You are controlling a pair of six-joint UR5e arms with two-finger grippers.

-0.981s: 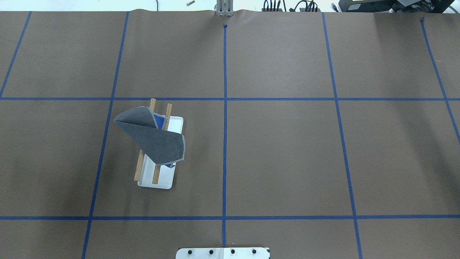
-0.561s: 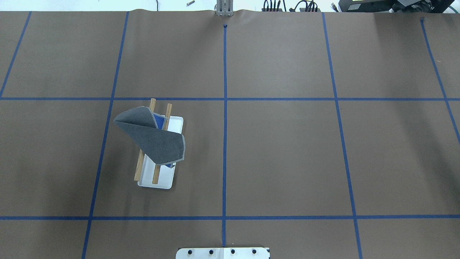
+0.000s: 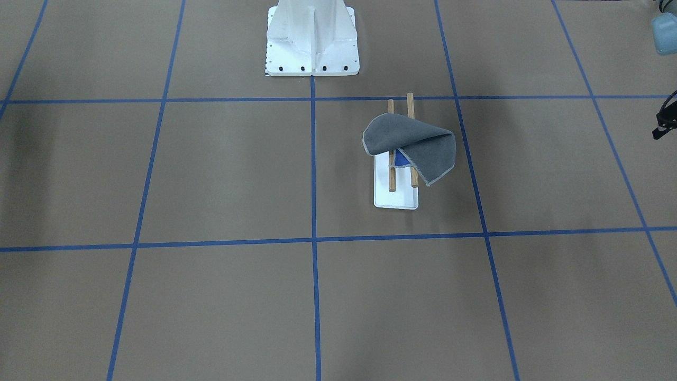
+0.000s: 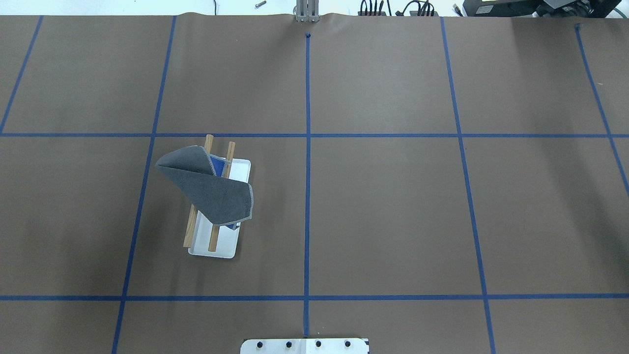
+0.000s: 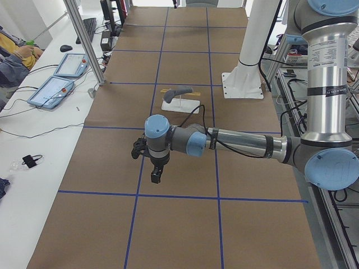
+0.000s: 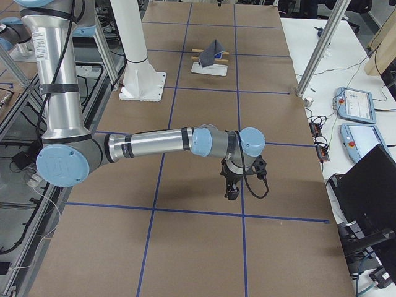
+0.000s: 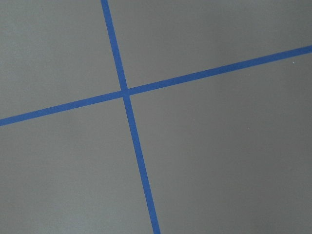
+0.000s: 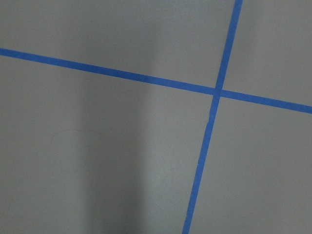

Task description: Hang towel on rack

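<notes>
Left gripper (image 5: pixel 156 172) hangs low over the taped brown table (image 4: pixel 393 211); jaws apart or together, can't tell; right gripper (image 6: pixel 232 189) likewise at the other end, can't tell; farther on, towel (image 4: pixel 206 189) draped grey side up over both dowels of rack (image 4: pixel 213 240), well apart from both grippers; white pedestal (image 3: pixel 312 37) near it

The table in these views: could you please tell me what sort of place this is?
Probably a robotics lab: a left arm and a right arm reach over a table with a blue tape grid; control tablets lie on a side bench.
</notes>
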